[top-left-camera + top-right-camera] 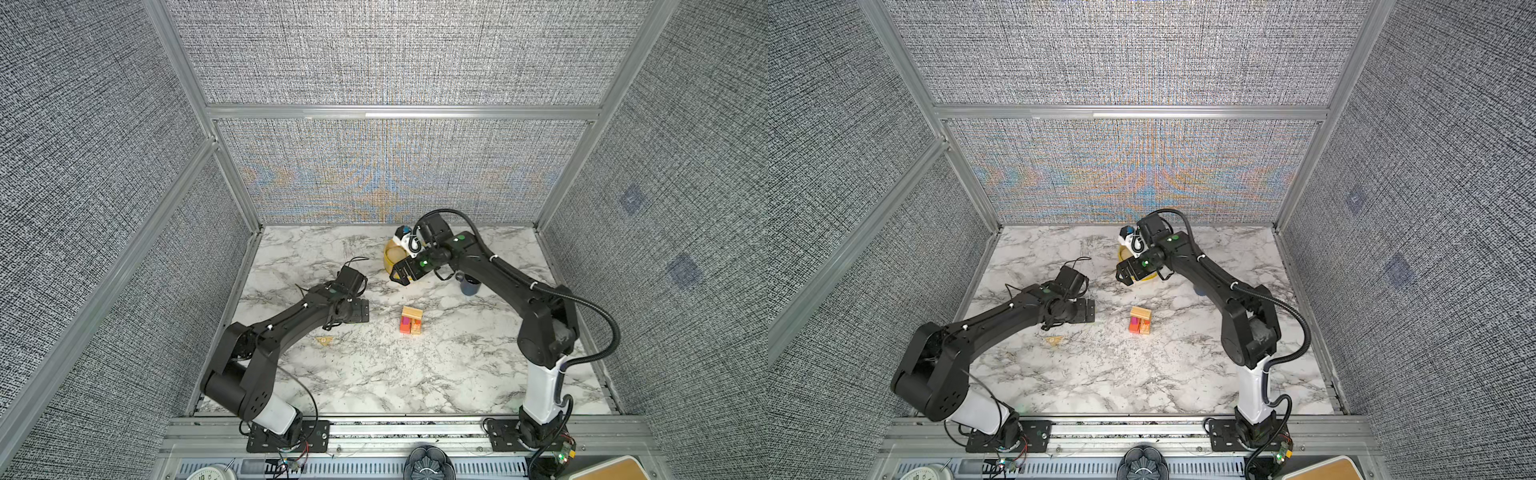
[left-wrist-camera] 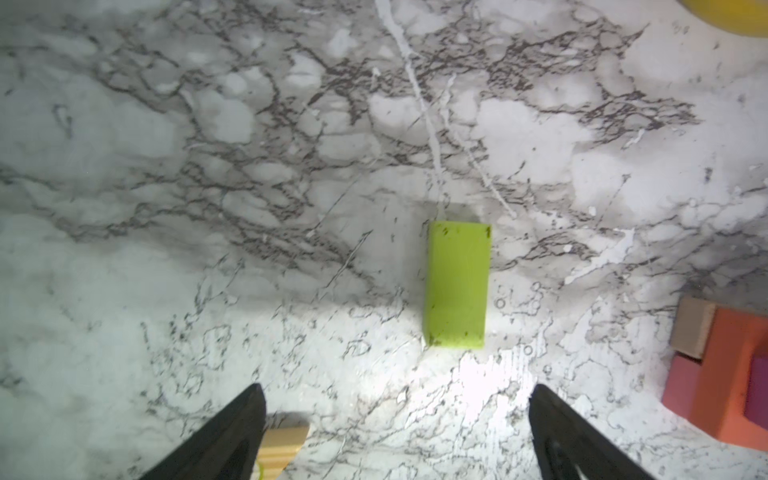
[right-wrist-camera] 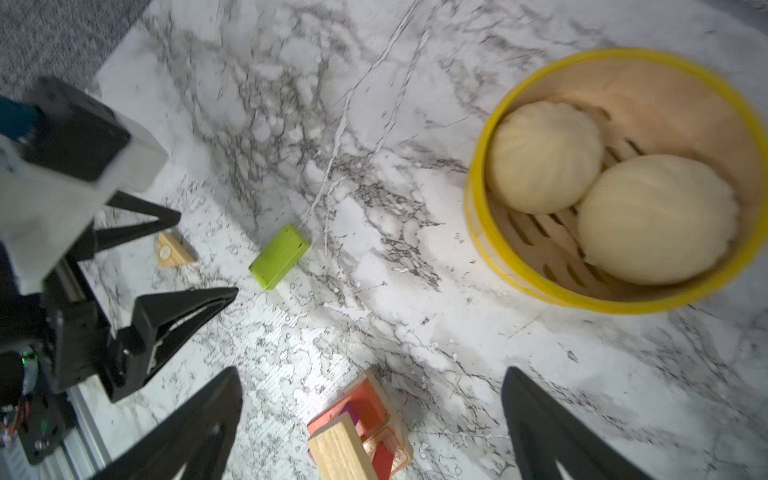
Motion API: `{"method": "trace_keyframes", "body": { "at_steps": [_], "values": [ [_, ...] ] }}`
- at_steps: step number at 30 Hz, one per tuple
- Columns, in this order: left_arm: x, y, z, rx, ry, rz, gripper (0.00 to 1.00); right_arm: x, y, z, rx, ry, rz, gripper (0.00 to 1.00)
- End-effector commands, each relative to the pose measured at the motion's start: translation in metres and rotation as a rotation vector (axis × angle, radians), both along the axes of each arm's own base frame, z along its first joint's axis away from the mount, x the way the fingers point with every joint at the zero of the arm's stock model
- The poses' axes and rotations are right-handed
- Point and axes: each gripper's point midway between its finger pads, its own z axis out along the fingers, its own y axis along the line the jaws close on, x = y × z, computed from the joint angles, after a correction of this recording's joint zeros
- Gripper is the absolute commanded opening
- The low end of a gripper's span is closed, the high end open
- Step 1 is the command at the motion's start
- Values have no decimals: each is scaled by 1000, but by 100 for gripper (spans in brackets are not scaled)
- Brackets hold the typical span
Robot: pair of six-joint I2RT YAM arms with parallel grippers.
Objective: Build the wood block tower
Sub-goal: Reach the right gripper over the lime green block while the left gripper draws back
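Plainly, with our left gripper (image 2: 397,390) and right gripper (image 3: 370,374) both spread wide, the lime-green slab (image 2: 456,284) lies flat on the table (image 2: 166,124) just ahead of the left one, apart from the tower (image 1: 411,320); we judge it light, stiff, slick, best pinched across its width.

Lime-green slab (image 2: 456,284) lies flat on marble (image 2: 208,166), ahead of the wide-spread end effector (image 2: 397,388).

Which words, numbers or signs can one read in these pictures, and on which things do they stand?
No text reads clearly.
Clock face, bottom edge in both top views: numerals, cut off and too small to read.
Tan triangular block: a round mark, no letters.
Patches on the right wall: blurred.
Green block, tower: no writing.
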Motion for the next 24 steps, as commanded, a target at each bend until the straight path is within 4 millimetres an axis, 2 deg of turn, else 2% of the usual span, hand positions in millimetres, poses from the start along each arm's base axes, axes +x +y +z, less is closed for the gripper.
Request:
{"method": "trace_keyframes", "body": {
  "at_steps": [1,5,12,17,24],
  "values": [
    [-6,13,7,-26,-64,96,99,-15,2,-13,-44,54,118,99],
    [-18,35,13,-28,-141,187,99,-19,21,-21,-35,54,197,97],
    [-33,67,24,-18,-260,288,99,-34,57,-53,-113,42,307,96],
    [-44,78,37,-91,-361,324,99,-42,74,-67,-153,30,378,97],
    [-60,85,45,-169,-431,328,99,-50,94,-92,-224,3,464,97]
  ]
}}
